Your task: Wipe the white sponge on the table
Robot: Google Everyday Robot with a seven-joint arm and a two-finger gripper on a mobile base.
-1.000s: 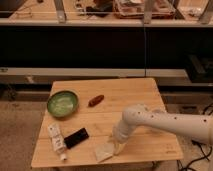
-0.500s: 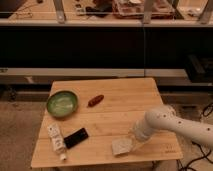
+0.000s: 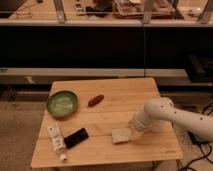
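One table [image 3: 150, 90] carries five things — one white sponge [image 3: 119, 135] held in the gripper [image 3: 131, 133], one green bowl [image 3: 62, 103], one red-brown item [image 3: 95, 100], one black rectangle [image 3: 76, 138], one white tube [image 3: 56, 140].

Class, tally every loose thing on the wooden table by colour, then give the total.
Green: 1, bowl
Red-brown: 1, small oblong item
White: 2, printed tube, white sponge held in the gripper
Black: 1, flat rectangle
Total: 5
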